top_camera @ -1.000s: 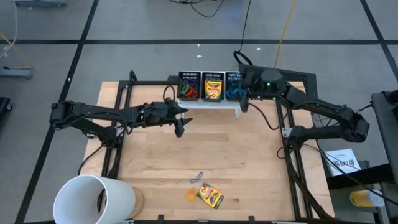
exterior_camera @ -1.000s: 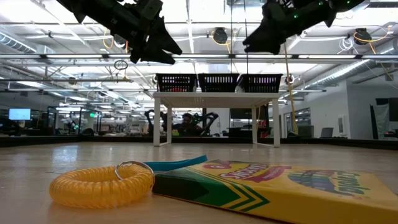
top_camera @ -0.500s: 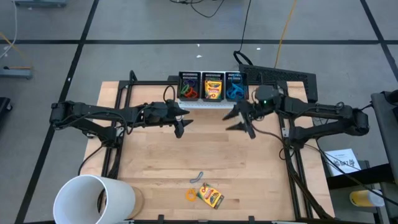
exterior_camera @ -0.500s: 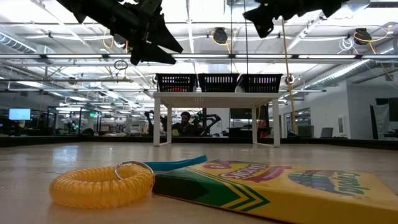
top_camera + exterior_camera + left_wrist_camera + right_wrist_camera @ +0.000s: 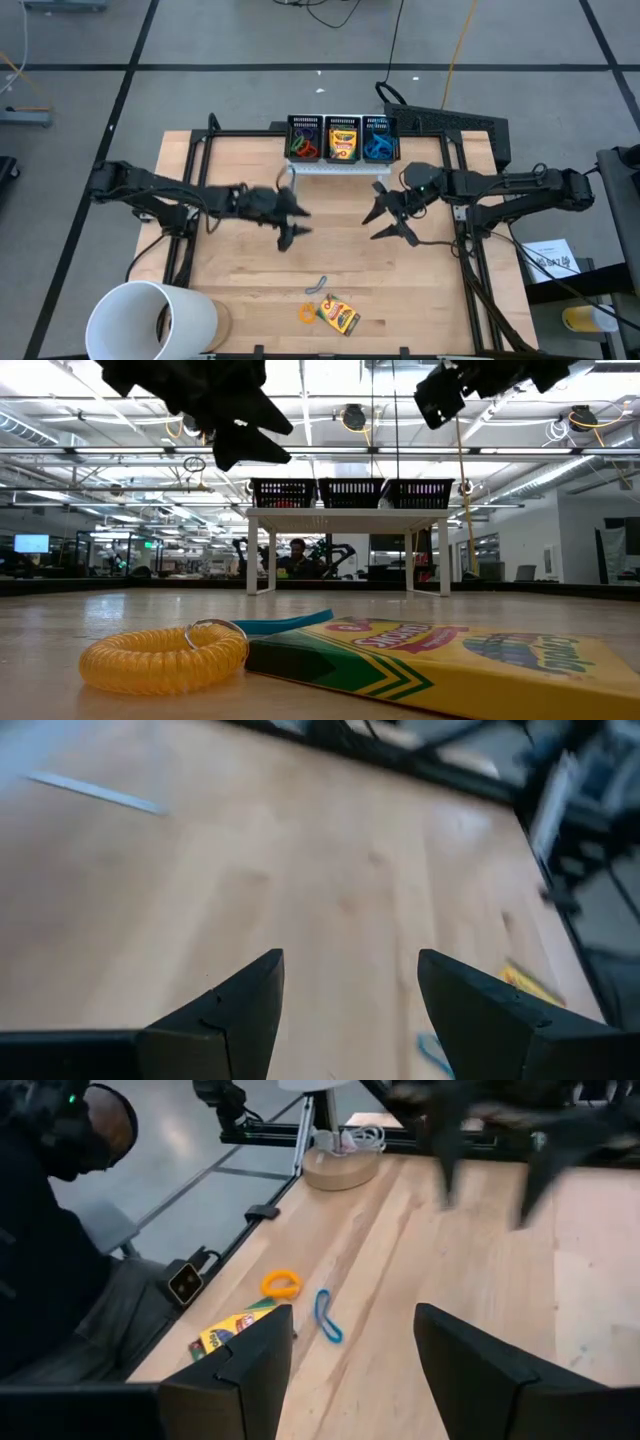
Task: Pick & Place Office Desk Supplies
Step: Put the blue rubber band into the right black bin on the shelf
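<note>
We see the wooden table (image 5: 400, 270) with a big white cup (image 5: 150, 320) at its near left corner and three black mesh bins (image 5: 340, 140) at the far edge. Left gripper (image 5: 290, 222) and right gripper (image 5: 392, 216) hover mid-table, both partly open, holding nothing. Well nearer than both lie the crayon box (image 5: 339, 316), orange coil band (image 5: 307, 313) and blue band (image 5: 327, 1316) — together. Only the right wrist view shows a seated person (image 5: 50, 1230) beside the table.
</note>
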You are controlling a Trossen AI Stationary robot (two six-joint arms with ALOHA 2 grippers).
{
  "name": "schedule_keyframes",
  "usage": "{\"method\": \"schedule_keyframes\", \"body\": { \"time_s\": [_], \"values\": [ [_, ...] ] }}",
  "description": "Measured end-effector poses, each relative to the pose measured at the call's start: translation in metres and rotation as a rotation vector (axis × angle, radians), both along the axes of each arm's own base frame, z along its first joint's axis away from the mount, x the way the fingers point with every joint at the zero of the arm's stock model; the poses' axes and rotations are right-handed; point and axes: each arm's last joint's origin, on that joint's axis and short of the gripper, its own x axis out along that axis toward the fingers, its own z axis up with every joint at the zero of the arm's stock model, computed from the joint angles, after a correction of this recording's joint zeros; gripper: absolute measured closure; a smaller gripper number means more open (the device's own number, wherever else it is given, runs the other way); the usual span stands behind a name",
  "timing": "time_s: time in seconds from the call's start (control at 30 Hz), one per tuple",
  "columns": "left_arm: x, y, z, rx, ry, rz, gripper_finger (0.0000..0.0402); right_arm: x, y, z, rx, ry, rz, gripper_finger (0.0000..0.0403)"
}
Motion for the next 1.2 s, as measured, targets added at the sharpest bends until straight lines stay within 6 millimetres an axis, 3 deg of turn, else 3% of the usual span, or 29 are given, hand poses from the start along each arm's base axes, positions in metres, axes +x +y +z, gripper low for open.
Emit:
{"method": "schedule_keyframes", "body": {
  "time_s": [0.17, 0.37, 0.57, 0.87, 1.2],
  "values": [
    [0.012, -0.033, -0.028, 0.044, 0.061, -0.077, 0.016, -0.001, 0.0, -0.015, 0.02, 0.004, -0.015, 0.0204],
    [0.023, -0.058, -0.064, 0.02, 0.138, -0.121, 0.016, -0.002, -0.002, -0.032, -0.029, -0.038, -0.053, 0.0206],
    [0.022, -0.097, -0.106, 0.085, 0.227, -0.271, 0.016, -0.005, -0.001, -0.044, -0.022, -0.062, -0.051, 0.021],
    [0.027, -0.131, -0.122, 0.031, 0.258, -0.232, 0.016, -0.007, -0.001, -0.051, 0.002, -0.036, -0.06, 0.0214],
    [0.041, -0.139, -0.144, 0.079, 0.32, -0.134, 0.0161, -0.007, -0.001, -0.05, 0.001, -0.048, -0.06, 0.0219]
  ]
}}
